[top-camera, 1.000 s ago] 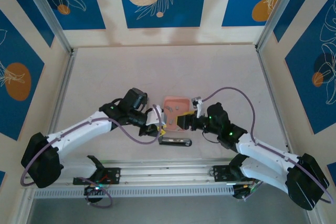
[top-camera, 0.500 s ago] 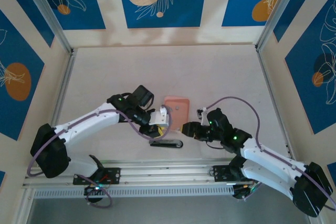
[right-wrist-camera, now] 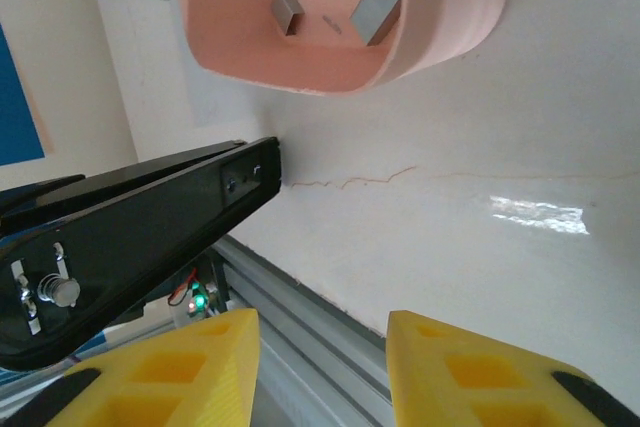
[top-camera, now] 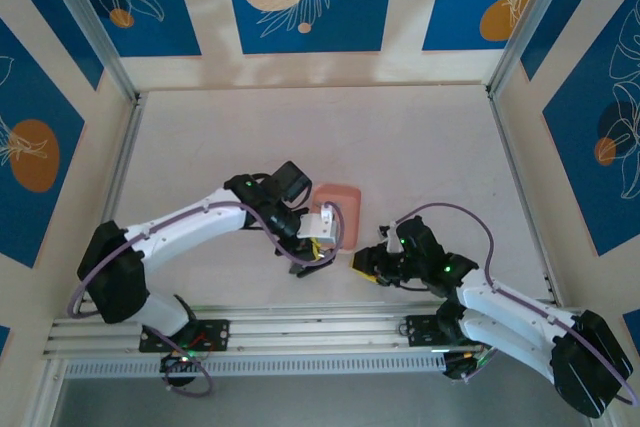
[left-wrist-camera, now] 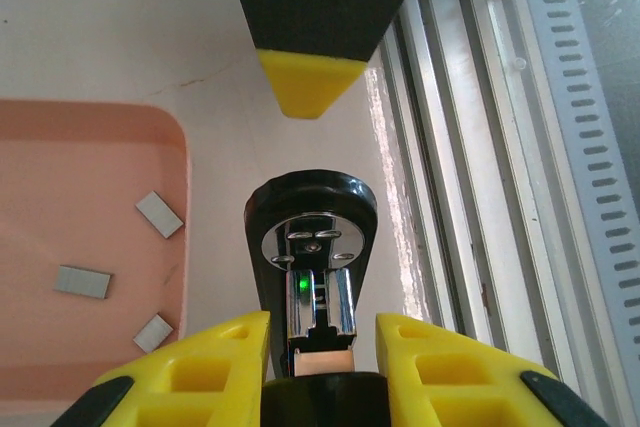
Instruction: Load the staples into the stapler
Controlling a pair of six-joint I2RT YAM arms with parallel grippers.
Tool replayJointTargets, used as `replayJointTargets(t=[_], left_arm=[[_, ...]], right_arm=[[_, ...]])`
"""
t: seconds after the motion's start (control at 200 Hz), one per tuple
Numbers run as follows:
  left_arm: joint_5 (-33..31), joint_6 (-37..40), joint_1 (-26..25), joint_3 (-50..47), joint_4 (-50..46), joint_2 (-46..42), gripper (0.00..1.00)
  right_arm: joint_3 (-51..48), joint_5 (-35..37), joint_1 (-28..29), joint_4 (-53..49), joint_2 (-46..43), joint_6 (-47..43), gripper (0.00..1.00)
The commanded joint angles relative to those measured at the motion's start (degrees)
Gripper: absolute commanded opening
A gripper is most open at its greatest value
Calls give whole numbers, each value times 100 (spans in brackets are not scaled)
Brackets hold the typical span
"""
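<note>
Off-white tabletop (top-camera: 400, 137) carries the lot, and both arms bend in toward the middle near its front edge. On one side the left arm (top-camera: 190, 222) reaches in, and the left pincer (left-wrist-camera: 322, 327) looks clenched on the back end of the black stapler (left-wrist-camera: 312, 217), with its yellow fingers (left-wrist-camera: 235, 337) snug on either side. Across from it the right arm (top-camera: 500, 297) sits lower. The right pincer (right-wrist-camera: 320, 332) is released, jaws spread with just bare surface between them. One of its yellow-tipped fingers (left-wrist-camera: 312, 87) hangs just ahead of the stapler's nose in the left wrist view, close but not touching.

Next down in size, the pink tray (top-camera: 340, 195) sits right beside the left pincer, on its left going by the wrist camera. It's also out in front of the right pincer, a little way off. From the left pincer the stapler points away toward the right one, chrome anvil plate facing up at the front. From the right wrist it shows as a tilted black bar off to that pincer's left.

Smallest bits are the staples (left-wrist-camera: 160, 215), tiny grey strips lying loose on the tray floor. Three show up left of the left pincer, apart from each other. Can't tell if any sit inside the stapler.
</note>
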Motion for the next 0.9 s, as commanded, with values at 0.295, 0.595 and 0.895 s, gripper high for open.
replayJointTargets(t=[0.295,0.595,0.895], left_arm=[[-760,-38,-494,1234,-2094,776,17],[-1986,-724,-860,1610,-2157,1481,20],[-2203,-1186,-1132,1897,-1451,2106,30]], right_arm=[[136,-597,-591,-424,-260,-443,44],[223,-825,-1000,-721,-330,-789,44],[157,-710,-1037,-877,-550,-823,44]])
